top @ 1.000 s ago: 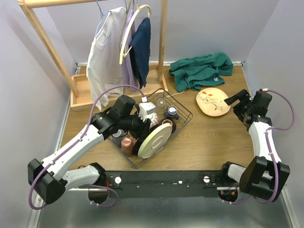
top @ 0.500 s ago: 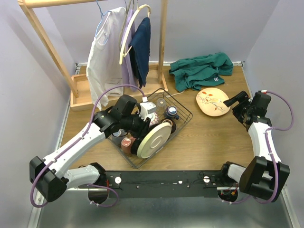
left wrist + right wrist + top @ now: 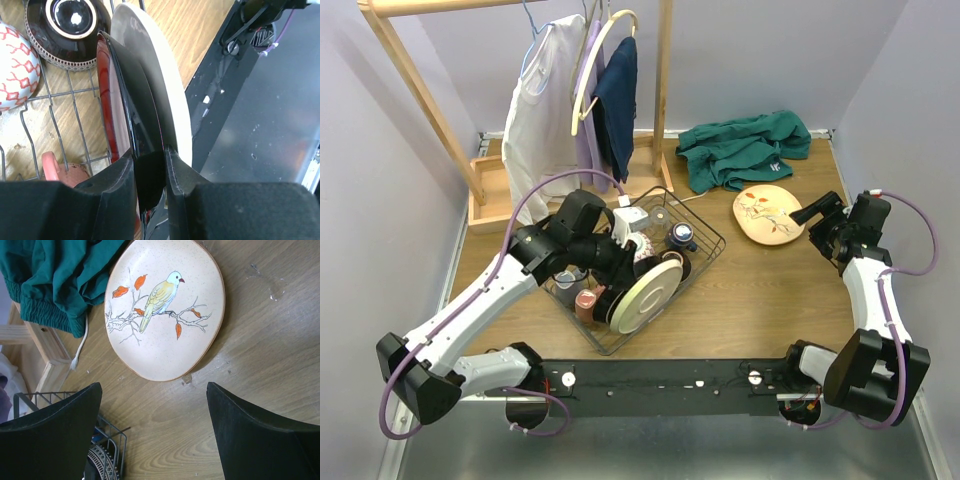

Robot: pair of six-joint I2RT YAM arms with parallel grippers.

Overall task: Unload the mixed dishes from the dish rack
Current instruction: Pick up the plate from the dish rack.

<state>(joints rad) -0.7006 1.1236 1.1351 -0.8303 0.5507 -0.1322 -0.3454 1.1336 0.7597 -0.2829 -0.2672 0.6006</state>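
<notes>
From above, our left gripper (image 3: 616, 263) sits inside the dish rack (image 3: 716, 240) among upright dishes. At its wrist, it pinches a dark dish (image 3: 142, 120) by the rim, cream plate (image 3: 167, 90) just right, seemingly for lifting out. Our right gripper (image 3: 152, 390) hangs spread, bird plate (image 3: 165, 305) just ahead, apparently waiting.

Dark dish (image 3: 136, 117) and cream plate (image 3: 161, 75) stand in rack (image 3: 65, 93).

Pale lilac walls (image 3: 770, 60) enclose a wood-grain desk (image 3: 760, 300), where a wooden clothes rack (image 3: 420, 90) hung with white, lilac and navy garments (image 3: 545, 130) stands back left, near a heaped green cloth (image 3: 740, 148).
</notes>
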